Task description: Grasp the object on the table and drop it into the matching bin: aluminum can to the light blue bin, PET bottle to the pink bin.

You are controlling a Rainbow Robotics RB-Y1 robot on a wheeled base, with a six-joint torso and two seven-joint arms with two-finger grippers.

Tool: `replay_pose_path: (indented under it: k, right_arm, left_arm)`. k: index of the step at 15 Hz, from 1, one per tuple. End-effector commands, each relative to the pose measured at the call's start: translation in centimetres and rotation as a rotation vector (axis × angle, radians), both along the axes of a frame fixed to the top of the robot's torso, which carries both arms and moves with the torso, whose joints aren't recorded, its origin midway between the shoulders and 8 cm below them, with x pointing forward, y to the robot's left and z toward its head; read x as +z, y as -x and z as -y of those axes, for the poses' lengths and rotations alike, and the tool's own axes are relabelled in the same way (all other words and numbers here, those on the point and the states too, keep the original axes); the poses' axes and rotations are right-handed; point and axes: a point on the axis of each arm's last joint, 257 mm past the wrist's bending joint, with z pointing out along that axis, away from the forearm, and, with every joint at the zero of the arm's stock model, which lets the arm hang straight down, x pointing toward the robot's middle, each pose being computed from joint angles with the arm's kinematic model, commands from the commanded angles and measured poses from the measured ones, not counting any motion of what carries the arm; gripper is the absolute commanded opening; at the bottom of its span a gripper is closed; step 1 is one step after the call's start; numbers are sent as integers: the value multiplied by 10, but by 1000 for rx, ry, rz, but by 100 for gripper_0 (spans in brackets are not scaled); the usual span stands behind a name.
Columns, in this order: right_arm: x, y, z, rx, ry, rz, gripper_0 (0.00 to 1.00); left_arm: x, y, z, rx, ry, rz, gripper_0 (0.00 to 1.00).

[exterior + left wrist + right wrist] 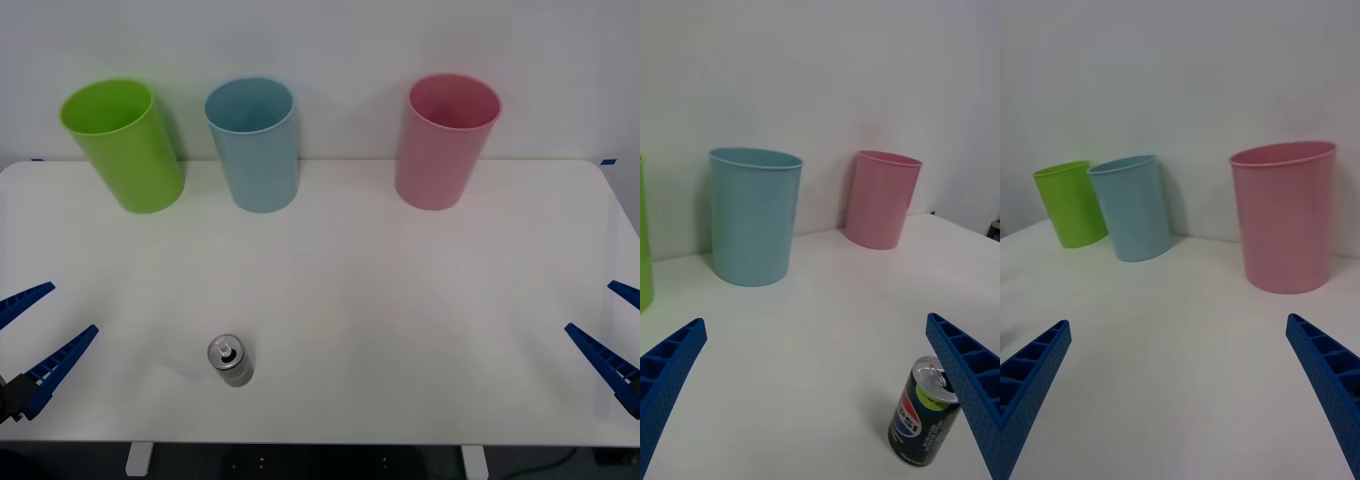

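Note:
A small aluminum can (230, 360) with a silver pull-tab top stands upright near the front left of the white table (400, 330); the left wrist view shows its dark printed side (923, 424). The light blue bin (252, 143) stands at the back, left of centre, and the pink bin (446, 139) at the back right. My left gripper (35, 335) hovers open at the left edge, left of the can and apart from it. At the right edge my right gripper (612, 330) is open and holds nothing.
A lime green bin (124, 144) leans at the back left, beside the light blue bin (754, 216). The pink bin (1285, 216) stands apart to the right. A plain white wall rises behind the table's far edge.

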Motion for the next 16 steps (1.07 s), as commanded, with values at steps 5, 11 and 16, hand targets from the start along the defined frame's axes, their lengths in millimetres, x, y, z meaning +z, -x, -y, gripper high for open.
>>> replay_pose_path:
  k: [5, 11, 16]
  right_arm:
    - [0, 0, 0, 0, 0, 0, 100]
    - [0, 0, 0, 0, 0, 0, 100]
    - [0, 0, 0, 0, 0, 0, 100]
  left_arm:
    - [-4, 0, 1, -7, 11, -12, 100]
    - [-19, 24, -9, -26, -51, -61, 100]
    - [-48, 41, -12, -23, -167, -84, 100]
